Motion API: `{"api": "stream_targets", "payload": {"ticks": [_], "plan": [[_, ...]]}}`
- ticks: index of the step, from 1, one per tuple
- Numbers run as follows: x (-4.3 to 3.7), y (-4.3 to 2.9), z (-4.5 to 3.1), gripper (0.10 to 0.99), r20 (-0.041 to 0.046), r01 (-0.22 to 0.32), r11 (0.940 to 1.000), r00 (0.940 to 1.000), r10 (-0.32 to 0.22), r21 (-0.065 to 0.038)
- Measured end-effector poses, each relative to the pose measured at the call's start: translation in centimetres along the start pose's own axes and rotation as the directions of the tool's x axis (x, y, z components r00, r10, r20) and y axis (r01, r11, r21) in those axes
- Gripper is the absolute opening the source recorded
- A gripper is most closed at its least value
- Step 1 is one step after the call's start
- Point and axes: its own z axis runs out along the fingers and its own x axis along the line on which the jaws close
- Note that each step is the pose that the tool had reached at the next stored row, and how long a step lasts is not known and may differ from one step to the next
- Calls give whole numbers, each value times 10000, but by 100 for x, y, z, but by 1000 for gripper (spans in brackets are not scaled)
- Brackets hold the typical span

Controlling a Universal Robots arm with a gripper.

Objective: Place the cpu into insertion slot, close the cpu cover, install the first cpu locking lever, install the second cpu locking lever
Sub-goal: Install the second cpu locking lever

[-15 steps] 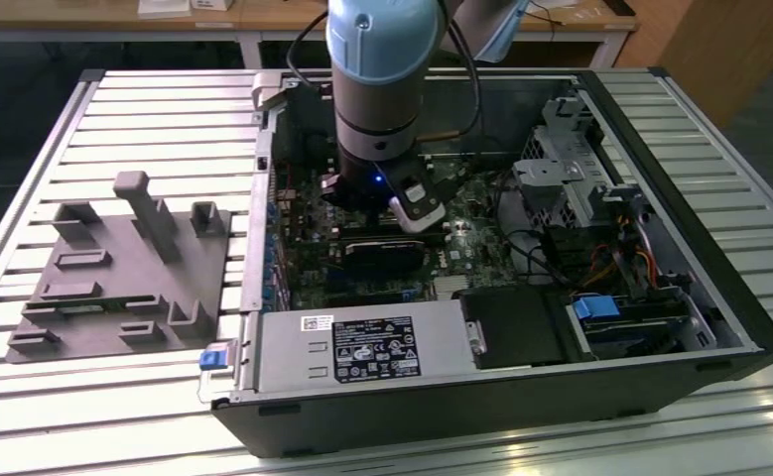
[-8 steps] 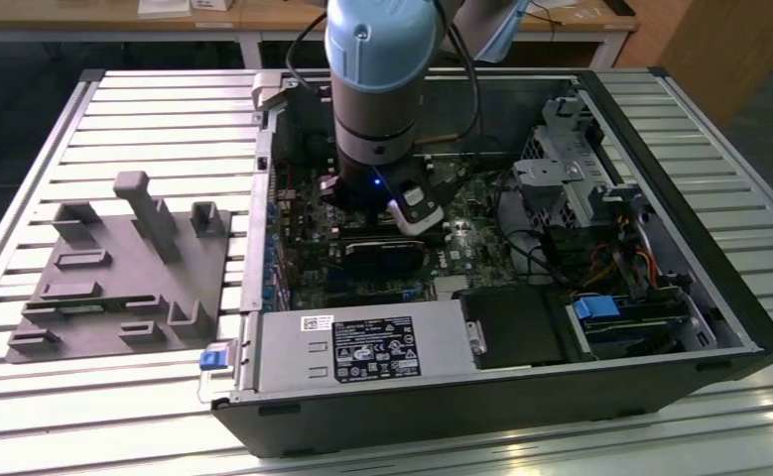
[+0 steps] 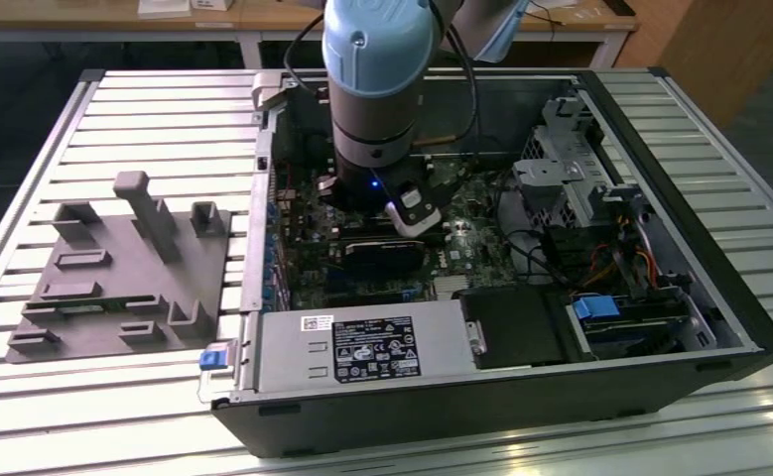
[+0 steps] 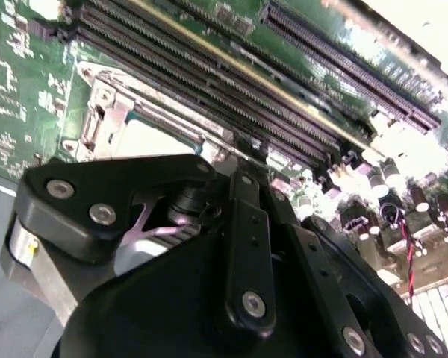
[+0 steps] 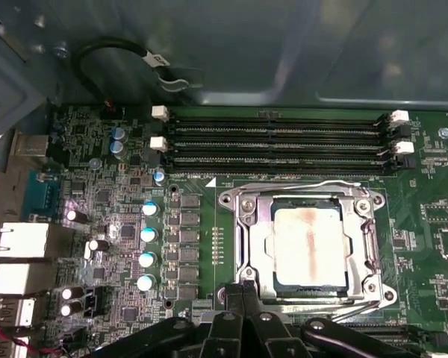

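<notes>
The arm (image 3: pixel 379 89) reaches down into the open computer case (image 3: pixel 492 327) beside a grey fixture (image 3: pixel 115 273).

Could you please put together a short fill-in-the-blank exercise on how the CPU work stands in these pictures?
1. In the first wrist view, the cpu lies inside the ____.
2. The cpu cover is folded ____ over the chip's edges.
3. The long black memory slots beside the socket number ____.
4. In the exterior view, the arm reaches down into an open computer ____.

Missing words: insertion slot; down; four; case
</notes>
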Motion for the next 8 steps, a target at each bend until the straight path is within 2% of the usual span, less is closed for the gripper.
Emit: {"api": "stream_targets", "payload": {"ticks": [4,8], "plan": [[2,3,-19,106,-1,-3,10000,10000,3,-8],[-2,35,-135,106,-3,-4,10000,10000,4,-27]]}}
